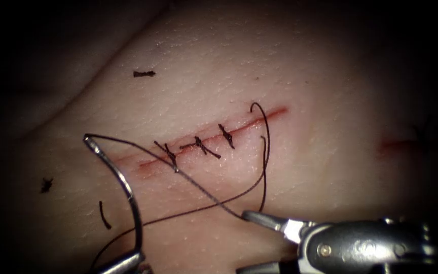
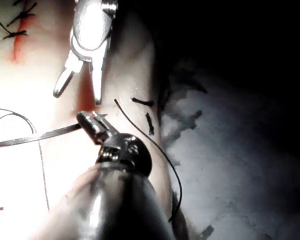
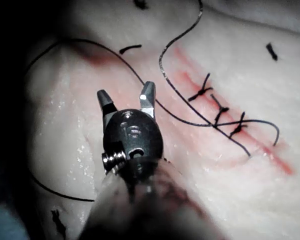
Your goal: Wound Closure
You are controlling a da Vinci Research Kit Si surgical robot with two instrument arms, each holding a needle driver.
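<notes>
Left claw (image 2: 92, 124): your left tool's jaws are clamped on the needle (image 1: 120, 178) at one end of its curve, as the left wrist view shows.
Left claw, endoscope view (image 1: 122, 264): it sits at the lower edge, well to the left of your right tool.
Needle: it arcs up and away from your left claw, free of the tissue (image 1: 300, 81), on the left side of the cut (image 1: 214, 139).
Needle's far end (image 1: 91, 143): the thread (image 1: 204, 190) joins it here, well above your left claw.
Right claw (image 3: 126, 99): your right tool's jaws stand wide apart and hold nothing.
Right claw, endoscope view (image 1: 252, 242): its upper jaw tip lies just beside the thread, below the cut; I cannot tell if they touch.
Thread: from the needle it runs across the leftmost stitch toward your right claw, then loops up past the cut's right end.
Stitches (image 1: 198, 146): three knotted stitches cross the cut, above and left of your right claw.
Cut thread ends (image 1: 144, 74): short pieces lie scattered on the tissue, one of them close to your left claw.
Red fluid (image 1: 150, 163): it lines the cut.
</notes>
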